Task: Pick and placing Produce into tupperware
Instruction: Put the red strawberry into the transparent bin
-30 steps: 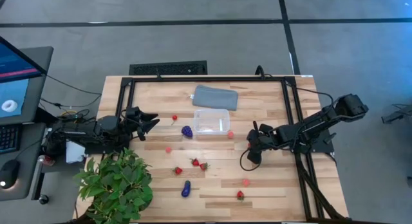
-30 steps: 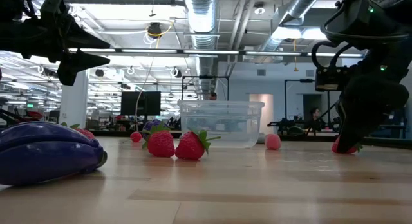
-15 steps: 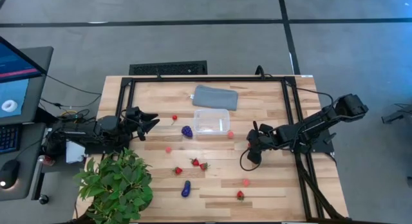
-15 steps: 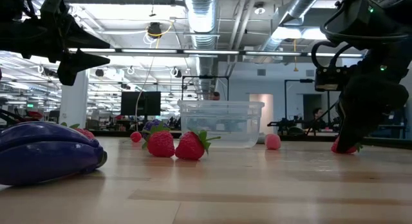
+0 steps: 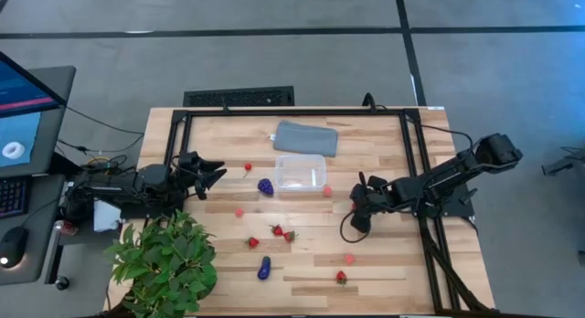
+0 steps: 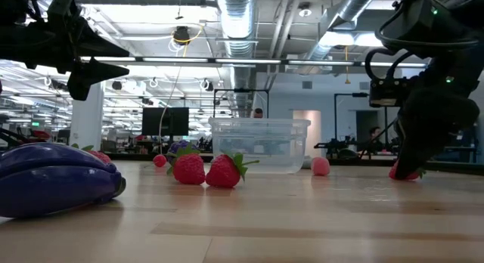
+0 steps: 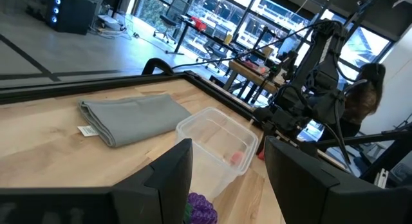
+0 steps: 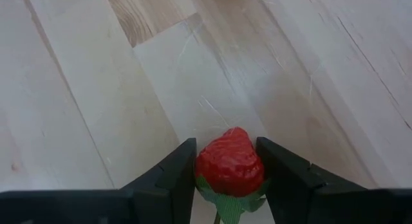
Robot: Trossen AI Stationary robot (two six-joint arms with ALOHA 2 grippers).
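Straddling a strawberry [image 8: 229, 165] on the tabletop [image 5: 384, 263], the right claw [image 8: 226, 176] holds it, tip forward. Tupperware [image 5: 301, 172] lies left; the left claw [image 7: 225, 176] waits, half-open.

A clear plastic box [image 5: 301, 173] sits upright, open, at upper centre of the frame. Red strawberries [image 5: 282, 233], pink bits [image 5: 348, 259] and two purple pieces [image 5: 265, 185] lie scattered below it. One strawberry [image 8: 229, 165] sits between the right gripper's [image 8: 225, 166] fingers.

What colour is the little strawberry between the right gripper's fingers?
The strawberry is red with a green leafy top, seen best in the right wrist view.
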